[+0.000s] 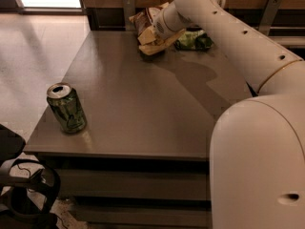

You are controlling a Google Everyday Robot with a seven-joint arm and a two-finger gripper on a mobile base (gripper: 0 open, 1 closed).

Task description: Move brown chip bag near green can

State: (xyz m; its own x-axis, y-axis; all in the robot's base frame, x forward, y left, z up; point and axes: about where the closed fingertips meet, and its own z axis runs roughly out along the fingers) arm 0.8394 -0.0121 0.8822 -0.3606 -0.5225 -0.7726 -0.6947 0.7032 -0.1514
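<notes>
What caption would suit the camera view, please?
Gripper at the brown chip bag at the table's back; green can front left.

- The glossy cream-white rounded shell (257, 161) bulks large at 5 o'clock, smooth with a thin curved seam down its right side.
- A small dark oval slot (290, 196) sits low on that shell.
- The cream-white tubular arm link (228, 27) is thick and slightly tapered, with a soft sheen.
- Small dark round recessed holes (244, 31) dot the link in a row.
- A thin brass-coloured ring (280, 71) edges the joint where the link meets the shell, with a dark gap beneath it.
- The pale cylindrical wrist segment (167, 23) has a faint darker band around it.
- The gripper (151, 28) sits toward 12 o'clock, at the far edge of the flat grey table (143, 104), mostly hidden behind the wrist.
</notes>
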